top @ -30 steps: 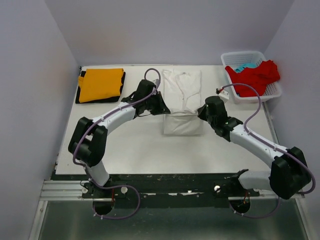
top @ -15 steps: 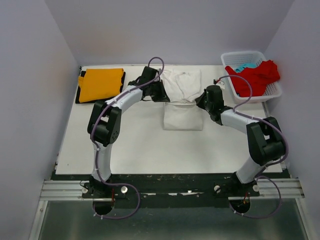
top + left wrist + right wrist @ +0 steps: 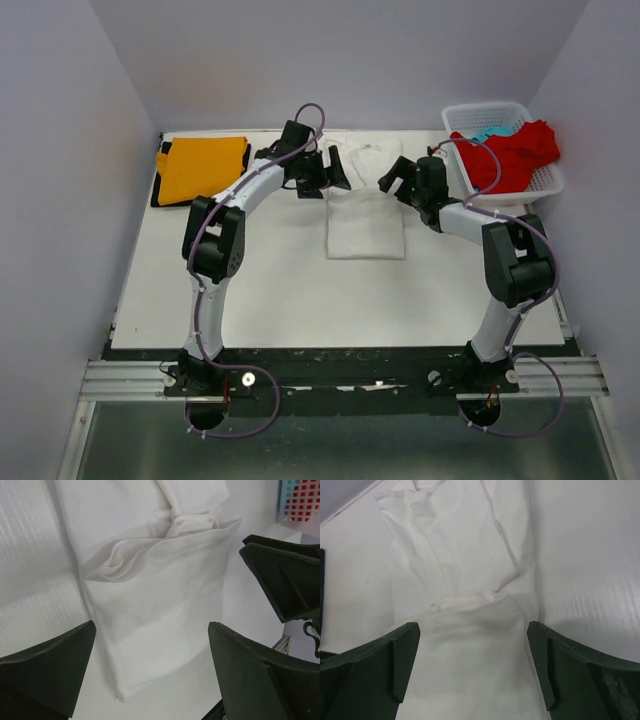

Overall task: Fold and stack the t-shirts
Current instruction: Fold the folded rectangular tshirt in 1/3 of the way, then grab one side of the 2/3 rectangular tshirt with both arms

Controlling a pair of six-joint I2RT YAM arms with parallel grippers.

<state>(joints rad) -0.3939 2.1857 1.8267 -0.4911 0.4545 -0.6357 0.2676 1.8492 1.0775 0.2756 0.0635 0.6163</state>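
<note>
The white t-shirt (image 3: 365, 215) lies folded in the middle of the table, its doubled near half (image 3: 155, 605) flat and the crumpled collar end (image 3: 455, 545) toward the back. My left gripper (image 3: 335, 172) hovers at its back-left edge, open, nothing between its fingers (image 3: 50, 665). My right gripper (image 3: 392, 180) hovers open at the back-right edge, fingers (image 3: 555, 665) either side of the cloth without pinching it. An orange t-shirt (image 3: 200, 168) lies folded on a black one (image 3: 246, 170) at the back left. Red (image 3: 505, 155) and light blue (image 3: 488, 133) t-shirts sit in the basket.
A white lattice basket (image 3: 500, 108) stands at the back right corner, close to the right arm's cable. Walls close the table on the left, back and right. The right gripper's fingers (image 3: 285, 585) show in the left wrist view, near the shirt.
Both grippers carried the white t-shirt's folded edge toward the back of the table, then opened and let it go. The shirt now lies shorter and doubled over.
</note>
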